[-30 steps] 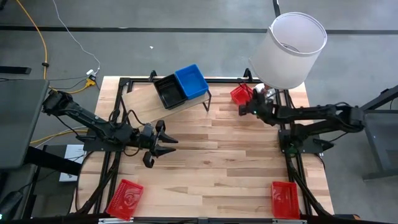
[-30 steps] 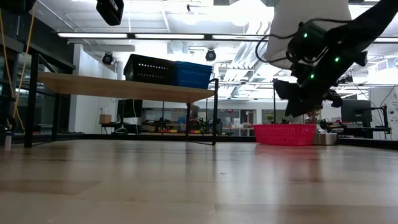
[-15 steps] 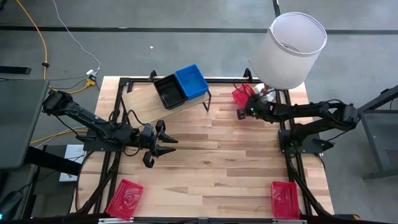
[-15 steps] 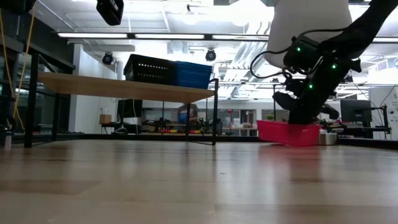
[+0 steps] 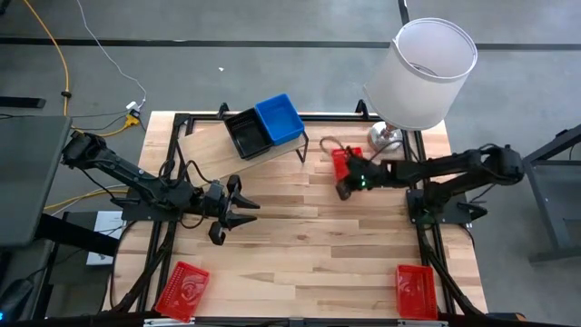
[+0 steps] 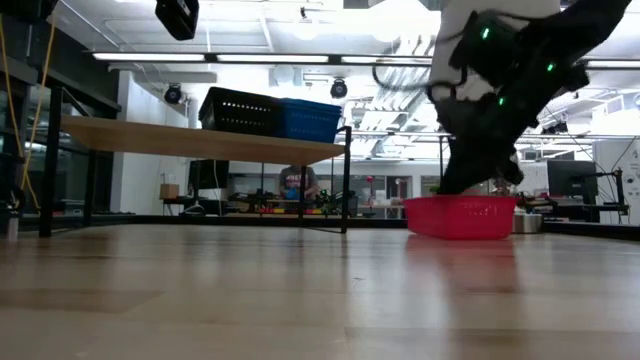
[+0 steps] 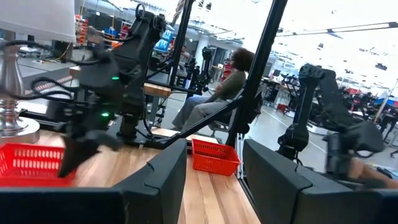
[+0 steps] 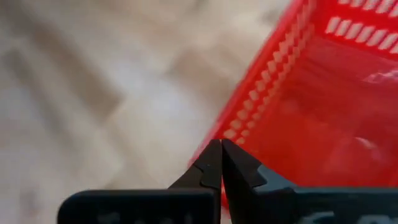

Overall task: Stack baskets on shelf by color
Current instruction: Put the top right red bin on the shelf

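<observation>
Right hand [image 5: 345, 181] clenched on rim of red basket [image 5: 341, 163], near surface's far edge, right of shelf [image 5: 211, 153]. Shelf lies leftward of it. Left hand [image 5: 238, 205] released, mid-surface, idle.

Black [image 5: 246, 134], blue baskets [image 5: 280, 119] on shelf [image 5: 211, 153]

A white lampshade [image 5: 423, 73] stands at the striped tabletop's [image 5: 300, 236] far right corner — beyond that tabletop, 1 seated person [image 7: 217, 93].
</observation>
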You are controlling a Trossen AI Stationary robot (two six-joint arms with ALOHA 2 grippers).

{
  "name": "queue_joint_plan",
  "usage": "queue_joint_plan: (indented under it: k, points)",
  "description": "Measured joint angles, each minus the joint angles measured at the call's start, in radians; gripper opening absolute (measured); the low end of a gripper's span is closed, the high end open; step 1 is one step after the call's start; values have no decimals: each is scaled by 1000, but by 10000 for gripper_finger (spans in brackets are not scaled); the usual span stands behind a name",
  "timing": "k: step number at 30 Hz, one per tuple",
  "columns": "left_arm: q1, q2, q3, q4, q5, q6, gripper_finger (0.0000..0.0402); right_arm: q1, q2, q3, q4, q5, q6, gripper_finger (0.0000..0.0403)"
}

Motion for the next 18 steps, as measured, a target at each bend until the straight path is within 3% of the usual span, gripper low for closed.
queue_joint_plan:
  k: [5,9,13,18]
  points:
    - [0,0,0,0,0,0,148,189,0,51,37,14,41,0]
    - [0,0,0,8,0,0,148,274,0,143,6,122,-77,0]
    - [0,0,0,8,0,0,148,263,0,236,-98,264,-246,0]
    - [0,0,0,8,0,0,148,149,0,300,-237,343,-349,6]
